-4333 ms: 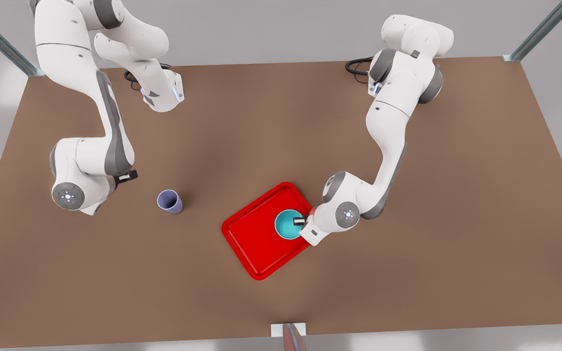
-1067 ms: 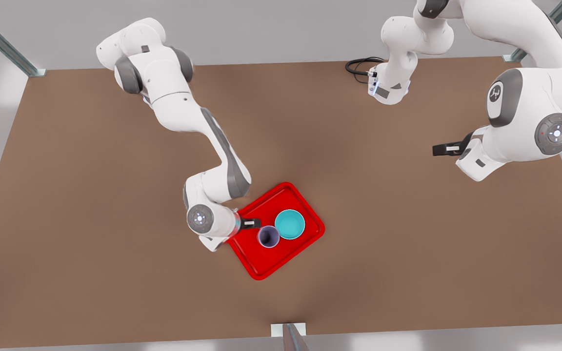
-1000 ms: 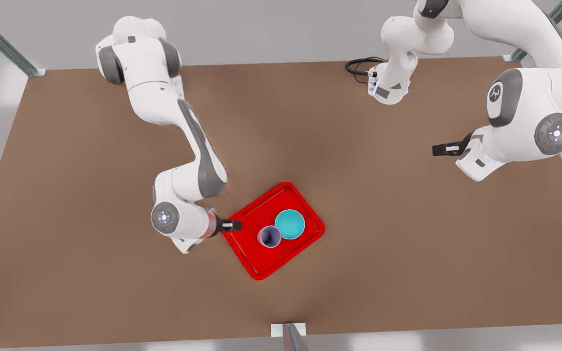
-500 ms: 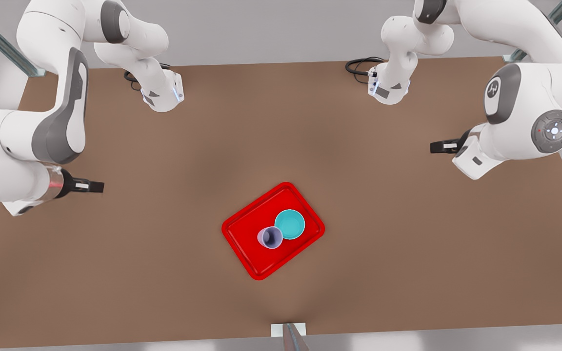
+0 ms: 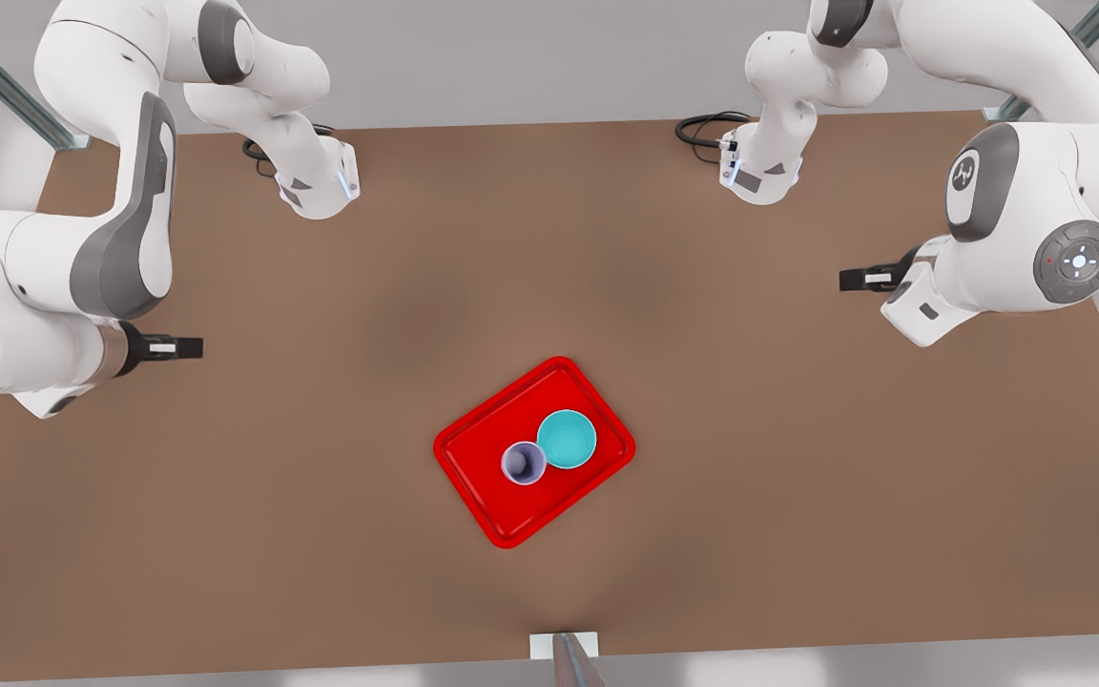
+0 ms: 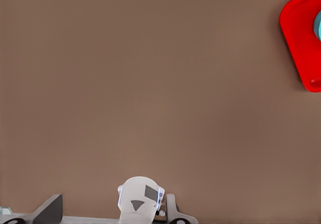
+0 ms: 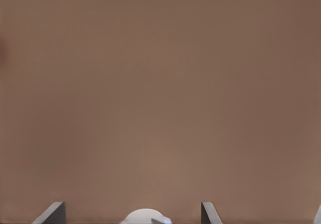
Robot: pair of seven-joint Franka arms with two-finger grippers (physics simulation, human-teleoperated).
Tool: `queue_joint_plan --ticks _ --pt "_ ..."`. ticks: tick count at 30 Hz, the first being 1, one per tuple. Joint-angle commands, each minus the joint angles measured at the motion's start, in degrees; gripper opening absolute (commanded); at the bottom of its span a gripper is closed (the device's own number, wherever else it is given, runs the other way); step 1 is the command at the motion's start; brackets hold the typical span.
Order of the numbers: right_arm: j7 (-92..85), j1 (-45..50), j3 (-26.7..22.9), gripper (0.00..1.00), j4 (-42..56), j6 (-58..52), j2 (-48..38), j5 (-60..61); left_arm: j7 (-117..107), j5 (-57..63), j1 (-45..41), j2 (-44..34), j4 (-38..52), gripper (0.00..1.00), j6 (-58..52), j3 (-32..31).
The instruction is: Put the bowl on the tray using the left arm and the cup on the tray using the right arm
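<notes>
The turquoise bowl [image 5: 567, 439] and the lavender cup [image 5: 523, 463] stand upright, side by side, on the red tray [image 5: 487, 510] at the frame's lower centre. The left end effector [image 5: 860, 279], at right, and the right end effector [image 5: 177, 348], at left, hang open and empty over the bench [image 5: 798, 477]. The narrow cup looks the likelier to topple if the tray is jolted.
</notes>
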Motion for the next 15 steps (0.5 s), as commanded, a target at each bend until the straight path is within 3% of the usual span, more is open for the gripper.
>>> queue_joint_plan --ticks 1,10,15 --pt "-4.8 0.0 0.0 1.0 0.0 -0.4 -0.1 -0.8 -0.1 0.0 0.0 0.0 1.1 1.0 -0.6 0.0" --pt "-4.7 0.0 0.0 1.0 0.4 -0.4 -0.2 -1.1 -0.2 0.2 0.0 -0.1 1.8 1.0 -1.0 0.0" --pt "-4.4 -1.2 2.4 1.0 -1.5 -0.2 -5.4 -1.1 -0.2 0.2 -0.1 -0.1 1.7 1.0 -1.0 0.0"
